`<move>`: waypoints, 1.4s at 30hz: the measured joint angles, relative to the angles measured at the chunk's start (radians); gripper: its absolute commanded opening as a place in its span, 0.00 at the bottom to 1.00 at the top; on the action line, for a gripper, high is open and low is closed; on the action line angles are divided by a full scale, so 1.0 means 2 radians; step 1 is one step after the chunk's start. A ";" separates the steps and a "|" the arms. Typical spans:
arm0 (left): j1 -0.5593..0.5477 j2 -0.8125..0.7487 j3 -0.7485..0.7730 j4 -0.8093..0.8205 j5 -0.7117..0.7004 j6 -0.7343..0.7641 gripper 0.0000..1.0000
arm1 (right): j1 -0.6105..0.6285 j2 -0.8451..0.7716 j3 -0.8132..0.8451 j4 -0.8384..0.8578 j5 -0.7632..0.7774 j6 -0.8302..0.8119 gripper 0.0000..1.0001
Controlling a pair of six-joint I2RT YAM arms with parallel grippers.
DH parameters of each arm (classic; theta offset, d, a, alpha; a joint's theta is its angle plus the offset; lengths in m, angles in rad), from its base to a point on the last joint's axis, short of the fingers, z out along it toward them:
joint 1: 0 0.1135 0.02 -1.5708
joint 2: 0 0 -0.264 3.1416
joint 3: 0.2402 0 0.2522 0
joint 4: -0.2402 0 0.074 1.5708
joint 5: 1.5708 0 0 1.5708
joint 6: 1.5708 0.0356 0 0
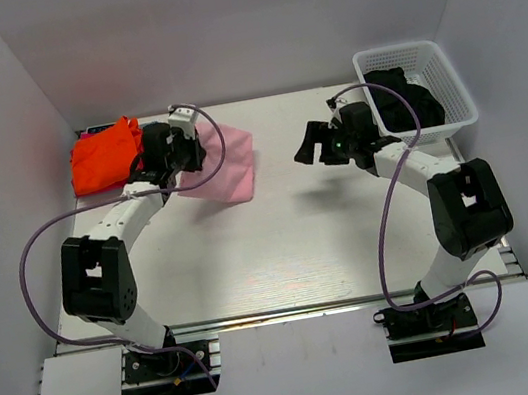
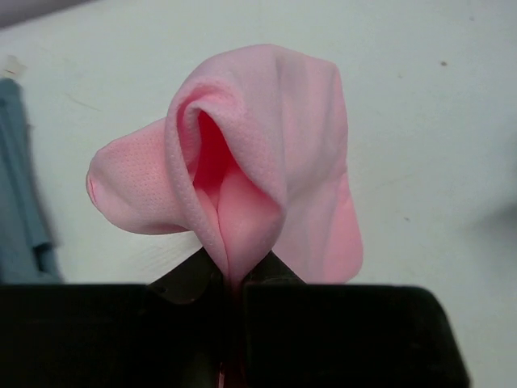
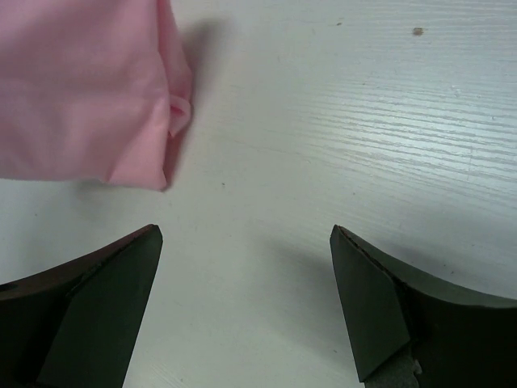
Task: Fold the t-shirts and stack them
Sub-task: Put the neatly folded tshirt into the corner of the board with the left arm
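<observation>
Left hand [image 2: 234,271] is pinching down tight on a bunched-up fold of the light pink soft cloth t-shirt [image 2: 266,153], with the fabric puffing out in a loop just past the fingers. The rest of that shirt is hanging above the white table [image 1: 282,245], far left of centre, right beside the bright orange crumpled t-shirt [image 1: 103,158]. Right hand [image 3: 246,267] is hanging over bare table with its fingers spread wide apart, gripping nothing, near the pink shirt's edge. A black t-shirt [image 1: 423,108] is sitting in the white plastic mesh basket [image 1: 458,94] at the far right corner.
</observation>
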 measured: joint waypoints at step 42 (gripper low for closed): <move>0.271 0.234 0.331 -0.118 -0.039 0.125 0.00 | 0.000 0.024 0.030 0.000 -0.071 -0.014 0.90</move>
